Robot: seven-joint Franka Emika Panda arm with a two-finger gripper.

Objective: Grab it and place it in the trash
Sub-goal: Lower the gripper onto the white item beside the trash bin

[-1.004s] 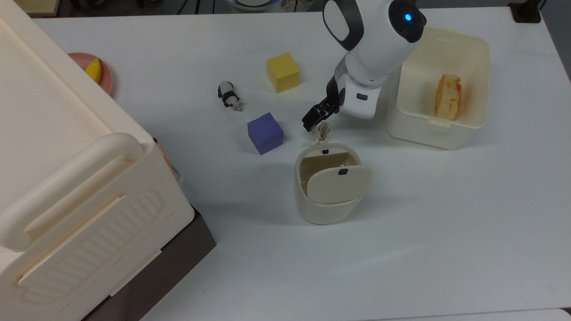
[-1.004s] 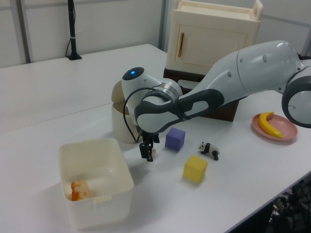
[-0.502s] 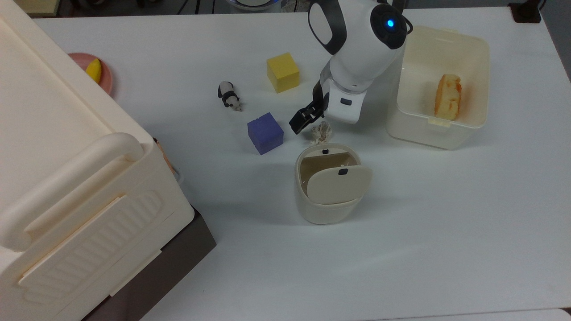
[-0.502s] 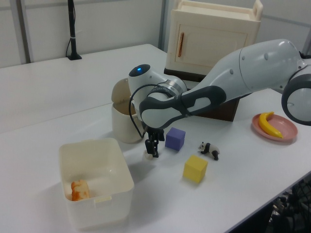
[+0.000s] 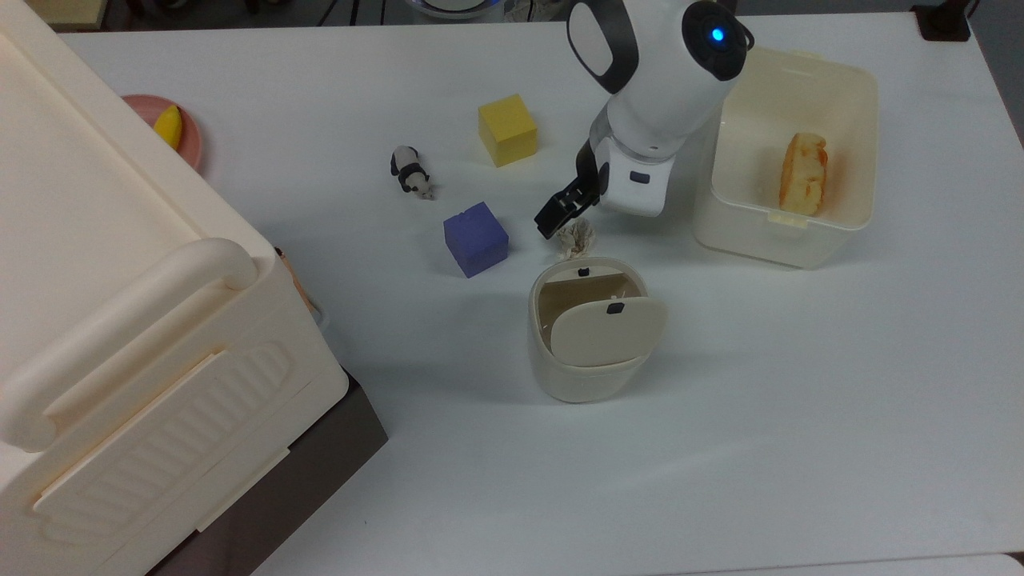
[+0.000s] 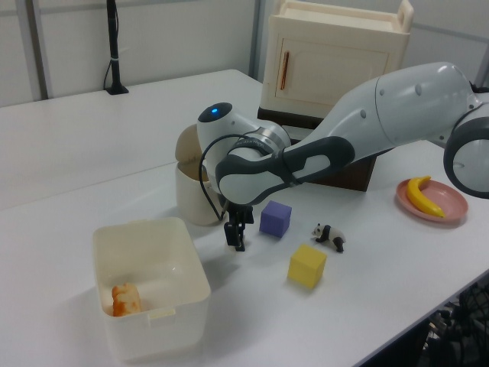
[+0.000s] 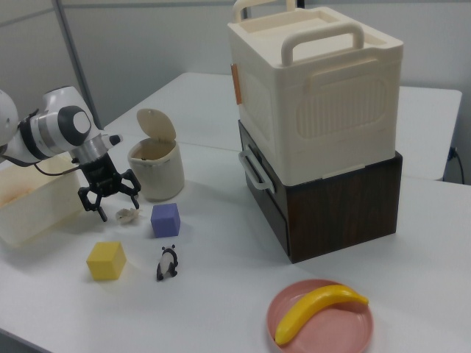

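Tissue wad (image 5: 577, 237) lies on the white table (image 5: 800, 400), just beside the trash bin (image 5: 588, 336) on its far side in the top view, between the bin and your gripper (image 7: 109, 197). Your claw hangs just above the wad with its fingers spread, gripping nothing. From the bin, the purple cube (image 5: 475, 238) sits near on the top view's left, the cream tub (image 5: 788, 152) on the top view's right.

Hand (image 6: 235, 238) low over worktop (image 6: 367, 290), at 5 o'clock of trash (image 6: 191, 187); purple cube (image 6: 275, 219) at hand's 2 o'clock.
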